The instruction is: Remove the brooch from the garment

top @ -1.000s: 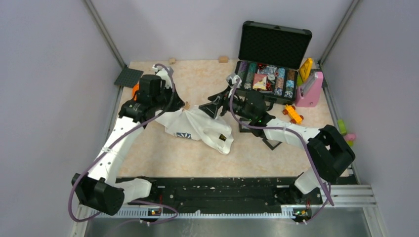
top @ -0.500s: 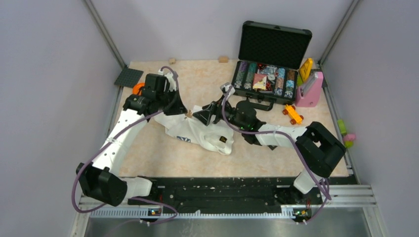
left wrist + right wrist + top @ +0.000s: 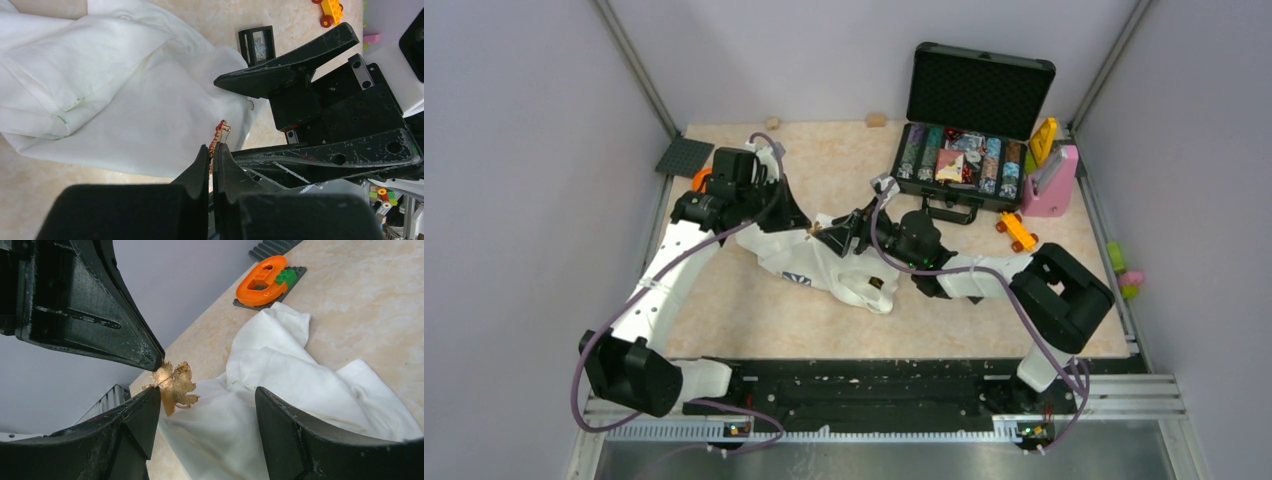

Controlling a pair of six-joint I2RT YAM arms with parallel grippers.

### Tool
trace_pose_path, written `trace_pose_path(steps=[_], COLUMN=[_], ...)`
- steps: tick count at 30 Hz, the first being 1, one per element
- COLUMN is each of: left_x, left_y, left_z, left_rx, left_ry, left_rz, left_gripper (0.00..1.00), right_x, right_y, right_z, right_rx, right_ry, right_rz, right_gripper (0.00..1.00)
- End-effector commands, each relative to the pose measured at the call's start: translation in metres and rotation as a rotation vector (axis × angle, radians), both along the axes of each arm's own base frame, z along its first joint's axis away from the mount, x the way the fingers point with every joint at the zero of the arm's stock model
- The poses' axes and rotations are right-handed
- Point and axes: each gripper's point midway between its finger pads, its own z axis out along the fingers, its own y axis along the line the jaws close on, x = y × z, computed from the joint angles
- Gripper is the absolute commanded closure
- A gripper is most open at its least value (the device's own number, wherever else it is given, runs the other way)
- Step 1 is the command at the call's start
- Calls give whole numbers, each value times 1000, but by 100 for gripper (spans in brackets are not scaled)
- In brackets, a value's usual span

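Pinches the brooch (image 3: 218, 136) tight in the left gripper (image 3: 214, 150), arm stretched forward, wrist turned inward, at the shirt's (image 3: 125, 95) raised edge above the desk (image 3: 734, 300). Reaches low from the right, right gripper (image 3: 207, 395) gaping wide just beside the brooch.

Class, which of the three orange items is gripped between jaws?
The brooch, pinched in the left gripper's jaws; the orange letter toy and toy car lie untouched.
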Motion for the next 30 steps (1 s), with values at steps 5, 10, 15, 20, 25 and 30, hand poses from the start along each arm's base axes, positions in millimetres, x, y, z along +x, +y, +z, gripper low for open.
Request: trace_pose_path(steps=[5, 10, 15, 20, 25, 30], left_x=[7, 9, 12, 13, 13, 14], left_y=[-7, -3, 4, 10, 14, 28], left_z=[6, 5, 2, -2, -8, -17], left_rx=[-54, -32, 10, 45, 76, 172], left_ry=[-25, -27, -34, -33, -24, -23], left_rz=[-13, 1, 23, 37, 39, 48], left_gripper=[100, 100, 100, 100, 100, 100], right_x=[-11, -13, -18, -21, -17, -4], right_y=[3, 1, -12, -10, -5, -7], right_z=[29, 7, -13, -25, -24, -16], right_rx=[77, -50, -138, -239, -258, -277], right_ry=[-72, -69, -100, -140, -135, -131], right_rz=[30, 31, 10, 18, 25, -38], right_gripper=[29, 25, 24, 40, 75, 97])
